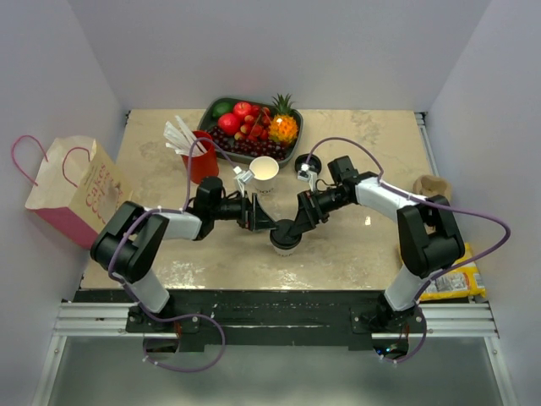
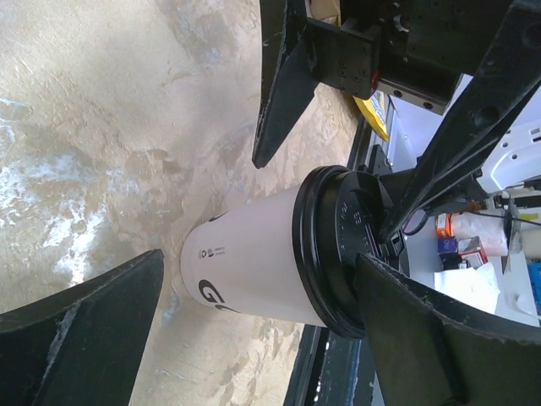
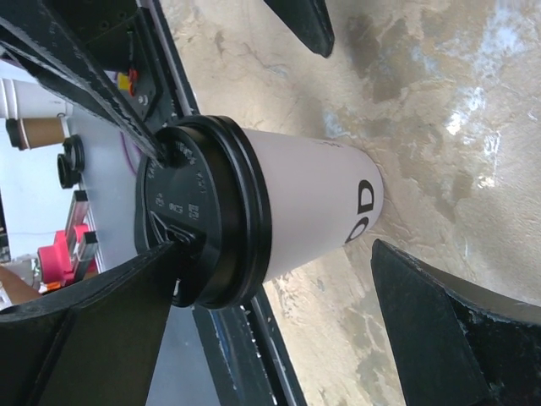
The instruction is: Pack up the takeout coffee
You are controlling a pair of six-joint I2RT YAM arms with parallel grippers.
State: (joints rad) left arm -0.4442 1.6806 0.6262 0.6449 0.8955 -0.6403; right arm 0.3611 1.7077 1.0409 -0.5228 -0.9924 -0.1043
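Observation:
The takeout coffee point(image 1: 285, 239), a white paper cup with a black lid, stands upright on the table near the front middle. My left gripper point(image 1: 264, 222) comes at it from the left and my right gripper point(image 1: 303, 218) from the right, a fingertip of each at the cup's lid. In the left wrist view the cup point(image 2: 254, 262) shows between the wide-apart fingers of the left gripper point(image 2: 260, 258), one finger point(image 2: 439, 338) overlapping the lid. In the right wrist view the right gripper point(image 3: 275, 249) is open the same way around the cup point(image 3: 313, 203). Neither holds it.
A pink and white paper bag point(image 1: 76, 190) stands at the table's left edge. Behind the arms are a red cup with white straws point(image 1: 199, 156), a lidless white cup point(image 1: 265, 172) and a tray point(image 1: 209, 112) of fruit. A yellow packet point(image 1: 456, 283) lies at the front right.

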